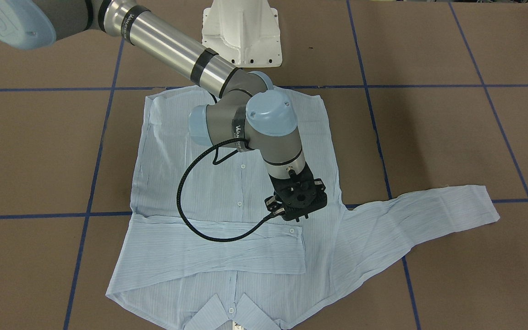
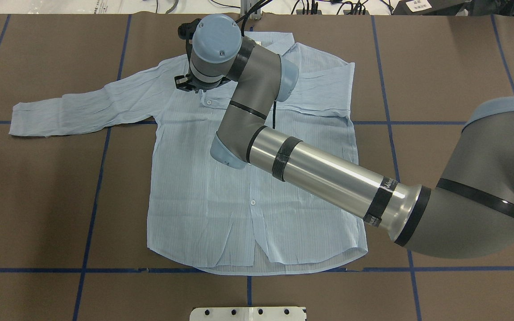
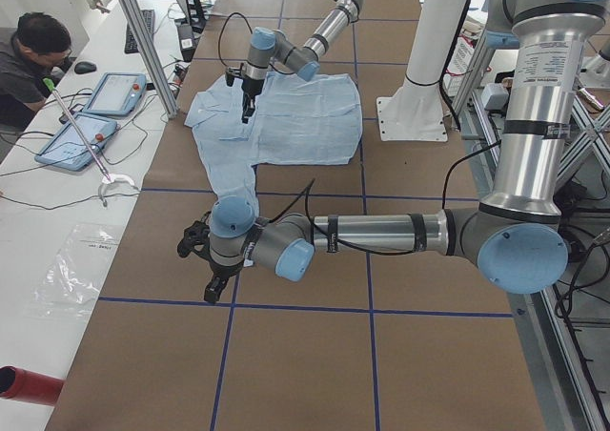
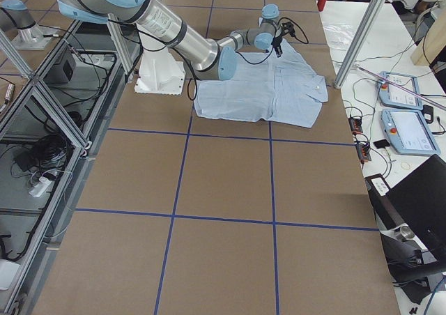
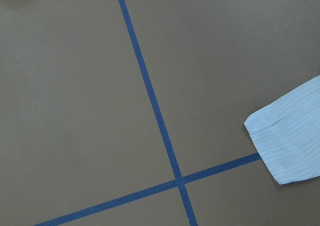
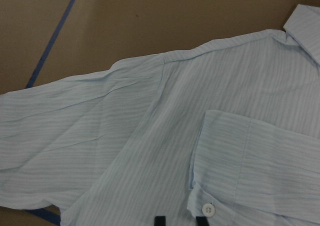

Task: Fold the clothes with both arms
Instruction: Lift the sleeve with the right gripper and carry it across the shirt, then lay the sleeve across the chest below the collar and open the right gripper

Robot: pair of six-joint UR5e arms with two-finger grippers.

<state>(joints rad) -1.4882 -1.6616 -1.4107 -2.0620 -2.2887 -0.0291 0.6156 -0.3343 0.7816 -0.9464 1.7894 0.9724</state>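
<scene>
The shirt [image 2: 221, 214] lies flat and front-up on the brown bench [image 2: 453, 53], buttoned. In the overhead view it fills the middle of the frame, with its collar [image 2: 283, 42] at the top and its hem near the bottom. One sleeve [image 2: 83, 109] is spread out straight toward the left edge. In the front-facing view the other sleeve [image 1: 218, 247] is folded across the chest, lower centre, with its buttoned cuff [image 1: 293, 232] ending well past the placket.

The right arm [image 2: 328, 174] enters the overhead view from the right edge and reaches diagonally over the shirt to the upper centre. Its wrist hangs over the shoulder area, beside the collar. In the right wrist view, two black tips show at the bottom edge. The right arm's jaws stand narrowly apart there with nothing between them, above the folded cuff and its white button [image 6: 207, 209].

The left arm [image 3: 381, 233] stretches across the lower middle of the left side view. Its wrist is over bare bench, close to the end of the spread sleeve. I cannot tell how the left arm's jaws stand. Its wrist view shows crossing blue tape lines [image 5: 150, 101] and the spread sleeve's cuff [image 5: 287, 141] at the right edge.
</scene>
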